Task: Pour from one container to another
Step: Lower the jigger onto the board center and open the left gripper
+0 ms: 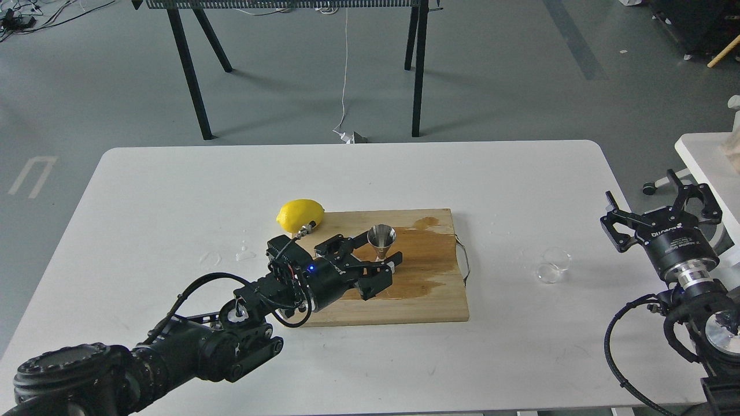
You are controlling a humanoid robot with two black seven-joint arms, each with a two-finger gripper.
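Note:
The steel jigger [381, 241] stands upright on the wooden board [428, 300], mouth up. My left gripper [377, 257] reaches in from the lower left and is open around the jigger's lower cone, one finger on each side. The clear glass tumbler [553, 266] stands upright on the white table to the right of the board. My right gripper [653, 199] hangs open at the table's right edge, right of the tumbler and apart from it, holding nothing.
A yellow lemon [300, 214] sits at the board's far left corner, just behind my left wrist. A dark wet stain [425, 254] spreads over the board, and water drops [245, 253] lie on the table left of it. A second white table [702, 153] stands at far right.

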